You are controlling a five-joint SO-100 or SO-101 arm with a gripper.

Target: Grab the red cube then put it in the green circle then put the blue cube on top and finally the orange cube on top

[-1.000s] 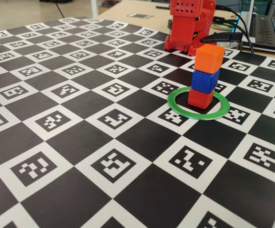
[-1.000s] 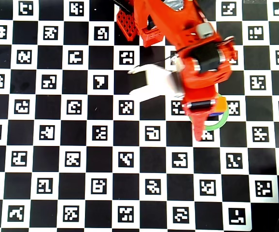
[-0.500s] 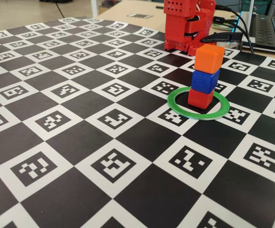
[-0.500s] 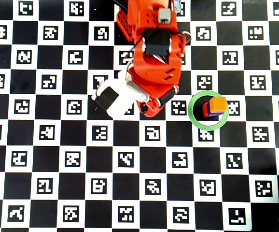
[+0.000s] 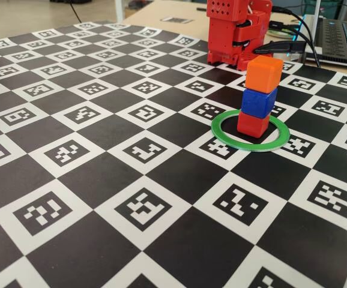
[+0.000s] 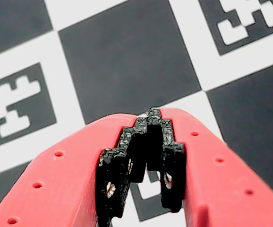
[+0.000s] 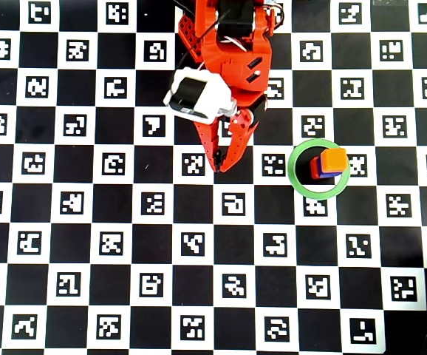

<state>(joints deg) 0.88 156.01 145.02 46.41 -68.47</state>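
Three cubes stood stacked in the ring; the gripper was empty and apart from them.

In the fixed view the red cube (image 5: 253, 124) sat inside the green circle (image 5: 221, 134), the blue cube (image 5: 258, 102) on it and the orange cube (image 5: 264, 73) on top, toward the worktop's (image 5: 101, 180) far right edge. In the overhead view the gripper (image 7: 219, 167) hung left of the stack, well clear, its fingers pressed together on nothing.
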